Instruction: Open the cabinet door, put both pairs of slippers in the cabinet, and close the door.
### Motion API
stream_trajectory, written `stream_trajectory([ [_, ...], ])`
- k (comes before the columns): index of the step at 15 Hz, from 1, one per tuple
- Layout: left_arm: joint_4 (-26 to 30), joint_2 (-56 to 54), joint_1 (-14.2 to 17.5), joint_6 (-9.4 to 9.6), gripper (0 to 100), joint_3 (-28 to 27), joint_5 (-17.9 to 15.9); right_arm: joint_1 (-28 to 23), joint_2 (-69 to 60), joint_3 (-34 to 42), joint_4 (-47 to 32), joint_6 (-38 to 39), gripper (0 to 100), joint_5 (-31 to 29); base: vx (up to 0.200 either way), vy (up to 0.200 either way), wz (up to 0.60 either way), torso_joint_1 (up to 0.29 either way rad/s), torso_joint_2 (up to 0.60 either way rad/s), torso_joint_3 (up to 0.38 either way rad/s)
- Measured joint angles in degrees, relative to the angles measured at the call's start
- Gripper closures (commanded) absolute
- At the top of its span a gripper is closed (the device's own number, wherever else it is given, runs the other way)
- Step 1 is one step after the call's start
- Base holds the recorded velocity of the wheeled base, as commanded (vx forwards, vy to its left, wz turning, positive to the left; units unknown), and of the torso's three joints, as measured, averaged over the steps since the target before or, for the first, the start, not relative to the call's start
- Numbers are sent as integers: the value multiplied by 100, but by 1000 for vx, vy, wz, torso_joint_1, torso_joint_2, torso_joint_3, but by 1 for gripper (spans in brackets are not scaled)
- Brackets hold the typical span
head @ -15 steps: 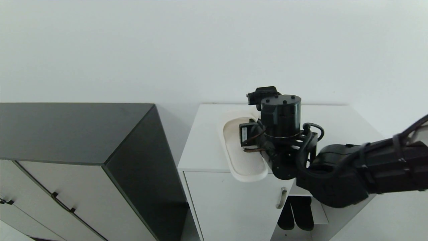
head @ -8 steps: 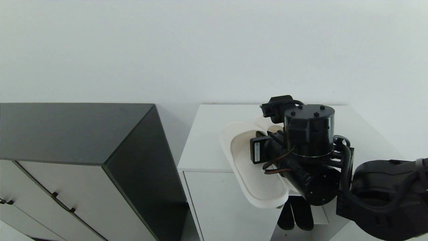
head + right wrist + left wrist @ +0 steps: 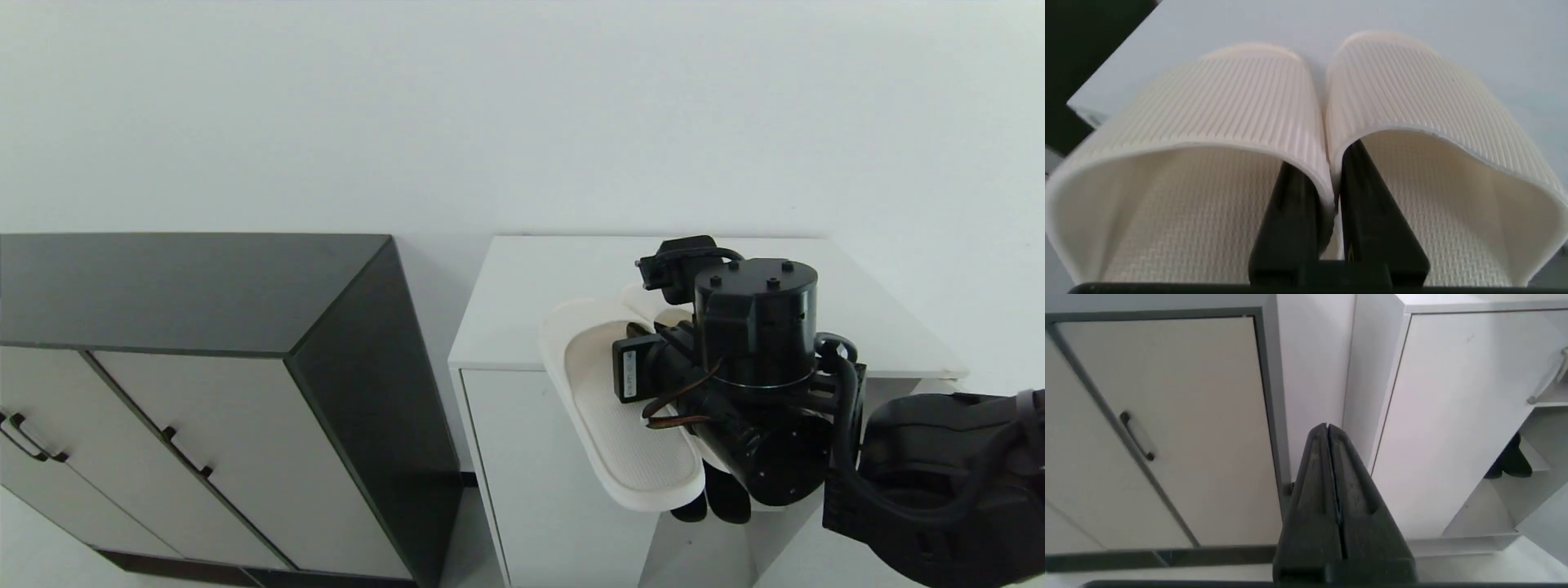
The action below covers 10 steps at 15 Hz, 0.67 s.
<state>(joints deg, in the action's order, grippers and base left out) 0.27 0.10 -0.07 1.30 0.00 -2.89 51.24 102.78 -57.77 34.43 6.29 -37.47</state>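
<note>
I see my right gripper (image 3: 1321, 180) clamped on the touching inner strap edges of a pair of cream slippers (image 3: 633, 445), holding them just past the front edge of the white cabinet (image 3: 555, 278). Black slippers (image 3: 722, 500) sit in its open compartment below. My left gripper (image 3: 1328, 441) is pressed together, empty, facing the cabinet fronts.

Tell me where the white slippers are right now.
Head view, right side: the white slippers are pinched in the right tool, held out over the white cabinet's front edge, above the black slippers inside it.
</note>
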Motion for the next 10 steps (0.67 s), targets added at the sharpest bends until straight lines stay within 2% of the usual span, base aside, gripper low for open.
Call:
stream_trajectory([
  [2,-2,0,0,2,100,0,0,9,17,6,-2,-2,100,4,-200,0,0,5,7,2],
  [10,0,0,0,-7,100,0,0,16,34,96,26,-17,100,37,0,0,0,0,0,0],
])
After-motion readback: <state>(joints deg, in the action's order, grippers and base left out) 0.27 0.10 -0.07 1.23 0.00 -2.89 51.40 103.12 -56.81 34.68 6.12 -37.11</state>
